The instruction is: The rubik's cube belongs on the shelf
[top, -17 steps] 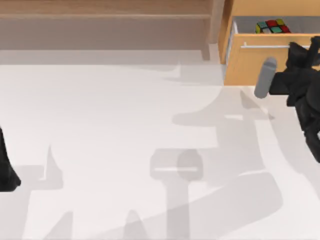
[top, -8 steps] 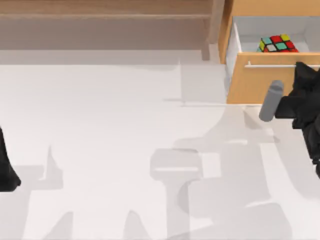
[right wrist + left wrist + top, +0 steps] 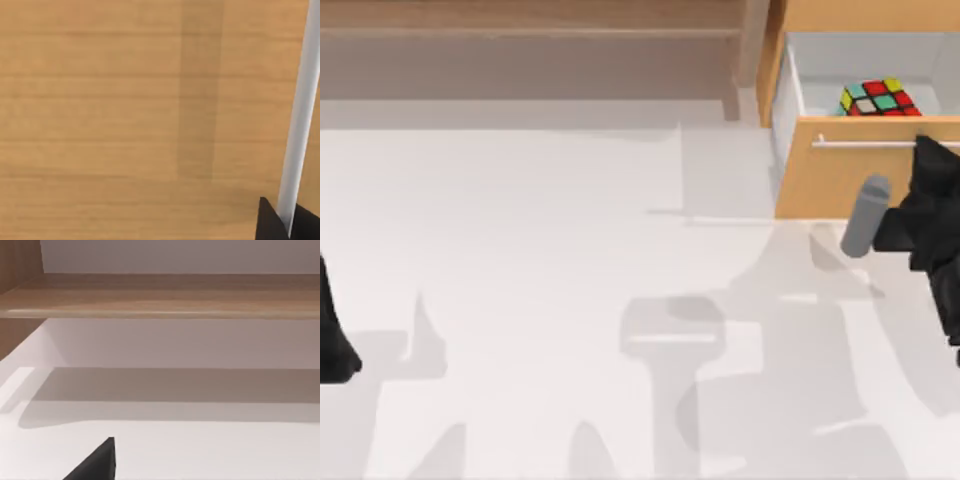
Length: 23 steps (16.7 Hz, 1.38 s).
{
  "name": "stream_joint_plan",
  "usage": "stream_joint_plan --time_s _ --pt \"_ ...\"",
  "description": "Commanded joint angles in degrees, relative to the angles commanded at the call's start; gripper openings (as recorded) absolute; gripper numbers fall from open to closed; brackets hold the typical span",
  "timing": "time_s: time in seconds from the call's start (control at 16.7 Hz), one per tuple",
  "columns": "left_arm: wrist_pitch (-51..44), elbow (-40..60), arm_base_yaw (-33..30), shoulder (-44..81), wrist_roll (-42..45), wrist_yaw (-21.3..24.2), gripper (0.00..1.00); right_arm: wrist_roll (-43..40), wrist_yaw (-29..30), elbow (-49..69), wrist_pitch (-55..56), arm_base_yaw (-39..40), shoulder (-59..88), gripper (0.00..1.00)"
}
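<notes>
Parked at the near left edge of the white table, well apart from the drawer: left arm, with a dark sliver of the left gripper in the left wrist view; cannot tell whether released or clenched.

Just in front of the drawer front, at the table's right side: right arm, with the right gripper up against the metal bar handle. In the right wrist view, two dark fingertips either side of the handle, clenched on it, with the orange-wood panel close behind.

Behind the drawer front: drawer pulled out from the orange-wood cabinet, pale inside. Inside the drawer, just behind the front panel and a little left of the right gripper: rubik's cube, upright, with red, green, yellow and white stickers on top.

Left of the drawer, along the far edge of the table: long light-brown shelf, its upright post just beside the cabinet. In the left wrist view, flat shelf board running across above the table.
</notes>
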Motion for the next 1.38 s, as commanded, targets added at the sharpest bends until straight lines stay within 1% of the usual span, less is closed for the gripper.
stream_joint_plan --time_s 0.36,0.66,1.38 --pt "0.0 0.0 0.0 0.0 0.0 0.0 1.00 0.3 3.2 -11.0 7.6 3.2 -3.0 0.00" --pt "0.0 0.0 0.0 0.0 0.0 0.0 1.00 0.4 3.5 -11.9 8.4 3.6 -3.3 0.00" --pt "0.0 0.0 0.0 0.0 0.0 0.0 1.00 0.4 3.5 -11.9 8.4 3.6 -3.3 0.90"
